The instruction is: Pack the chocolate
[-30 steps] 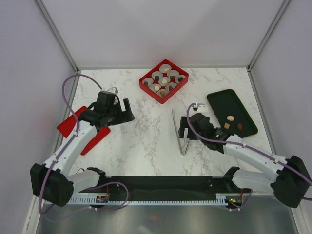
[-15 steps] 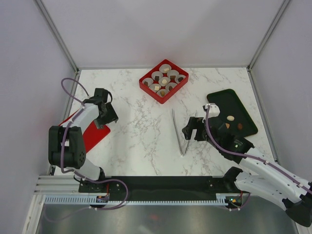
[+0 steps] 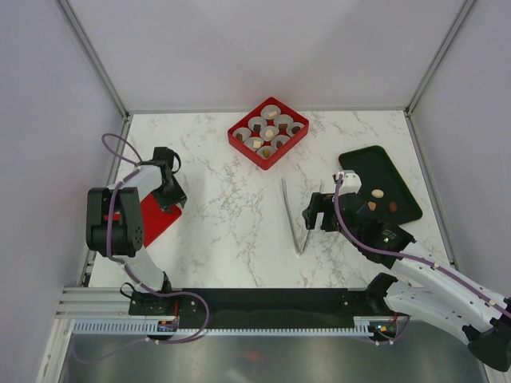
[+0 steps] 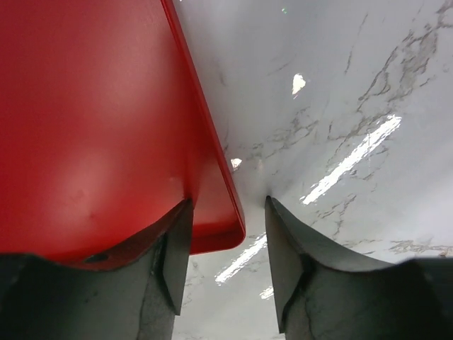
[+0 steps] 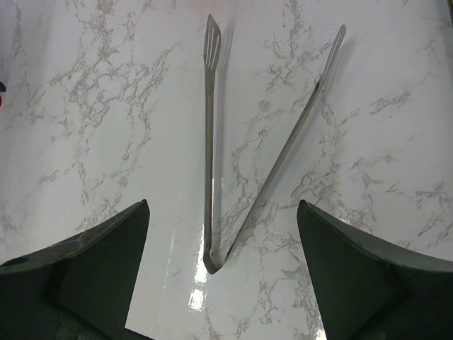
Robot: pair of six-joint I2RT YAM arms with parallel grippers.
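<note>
Hovering over the tweezers point(image 5: 209, 142), right tool point(image 5: 223, 212) gapes wide; left tool point(image 4: 228, 202) sits half apart, straddling a corner of the red lid point(image 4: 92, 127).

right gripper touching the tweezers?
Apart. Right wrist view: the tweezers lie between the open jaws of the right gripper, with bare marble table showing on either side of them.

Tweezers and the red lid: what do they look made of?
Tweezers: metal, probably steel; thin silver arms with a dull shine. Red lid: likely plastic; smooth, semi-gloss, with a rounded moulded corner.
</note>
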